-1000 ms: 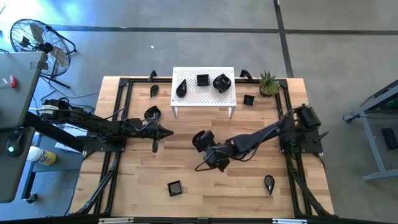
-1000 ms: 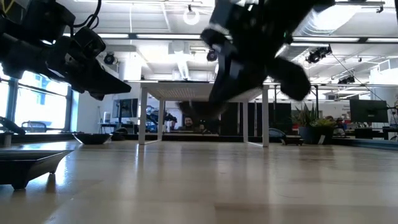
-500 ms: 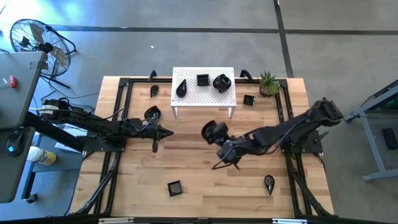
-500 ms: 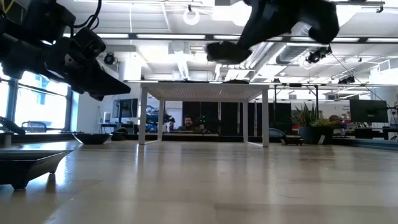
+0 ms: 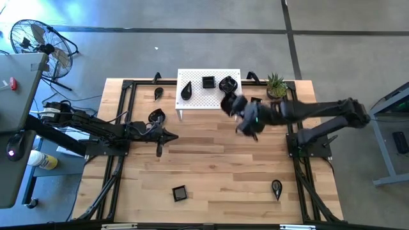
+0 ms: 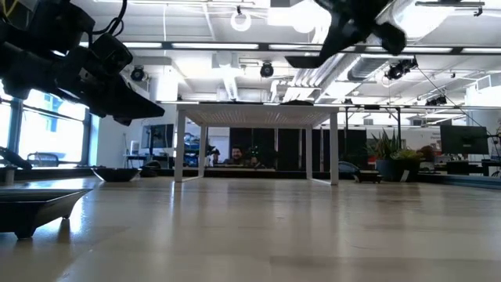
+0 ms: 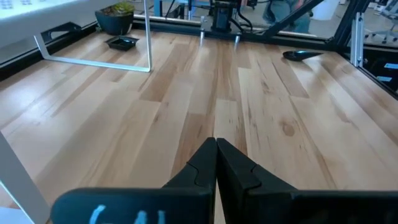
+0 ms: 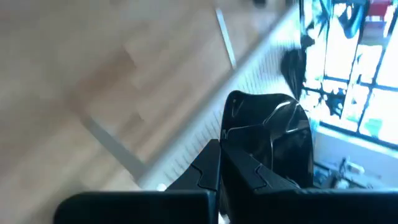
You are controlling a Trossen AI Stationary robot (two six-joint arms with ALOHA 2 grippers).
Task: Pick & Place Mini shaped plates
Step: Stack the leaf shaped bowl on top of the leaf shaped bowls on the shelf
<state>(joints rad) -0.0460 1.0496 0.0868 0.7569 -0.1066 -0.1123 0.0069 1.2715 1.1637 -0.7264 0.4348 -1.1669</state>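
A: Where is the right gripper [image 5: 235, 107] at this moment?

B: Raised above the table [image 5: 211, 172], at the four o'clock corner of the white perforated rectangular stand [image 5: 195, 101]. The right wrist view shows its jaws pinching the rim of a glossy black rounded dish [image 8: 273, 140], so that dish is off the wood and in the air beside the stand. In the low view the same dish [image 6: 313, 60] shows as a thin dark sliver above the stand's top.

A: And the left gripper [image 5: 167, 135]?

B: It waits over the wood at the eight o'clock side of the stand, jaws pressed together with nothing between them, as the left wrist view makes plain.

A: Where are the other mini plates?

B: Three sit on the stand: a black teardrop dish [image 5: 186, 91] at its nine o'clock end, a small black square dish [image 5: 208, 82] near the middle, and a black rounded dish [image 5: 227, 83] toward three o'clock. On the table, a small black leaf dish [image 5: 158, 94] lies at nine o'clock of the stand, another black dish [image 5: 155, 115] just beside the left arm, a black square dish [image 5: 255, 102] next to the small green spiky potted plant [image 5: 276, 84], a square one [image 5: 179, 192] near the six o'clock edge, and a teardrop one [image 5: 277, 188] toward five o'clock.
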